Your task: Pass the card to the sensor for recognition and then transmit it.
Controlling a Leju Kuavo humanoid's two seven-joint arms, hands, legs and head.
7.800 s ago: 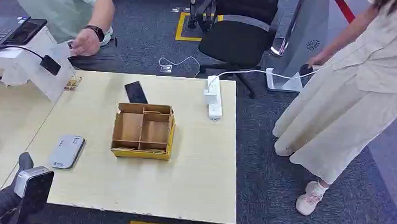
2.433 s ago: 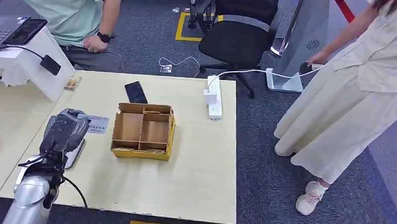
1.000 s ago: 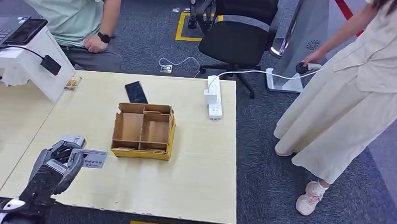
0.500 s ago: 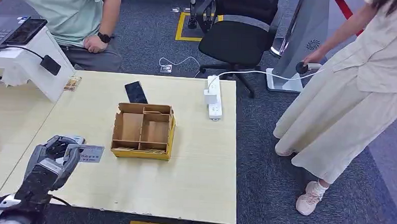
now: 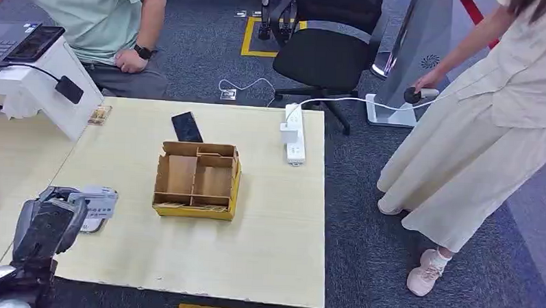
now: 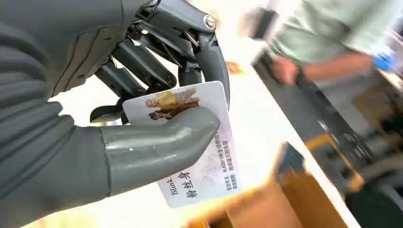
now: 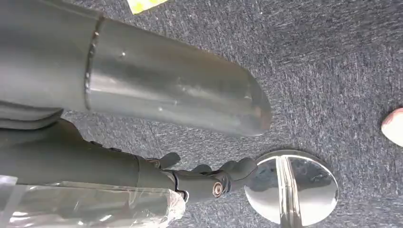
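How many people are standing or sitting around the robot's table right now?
2. One person in a green shirt sits at the table's far left corner; another person in cream clothing stands on the carpet to its right. Others could be outside the picture.

Card [image 6: 199, 156], held in the left hand [image 6: 95, 118]: showing a printed heading beginning "Blink", partly covered by the thumb, with larger Chinese characters reading "粉丝身" beside it. Smaller Chinese lines are running along the card, too blurred to read. No other legible text.
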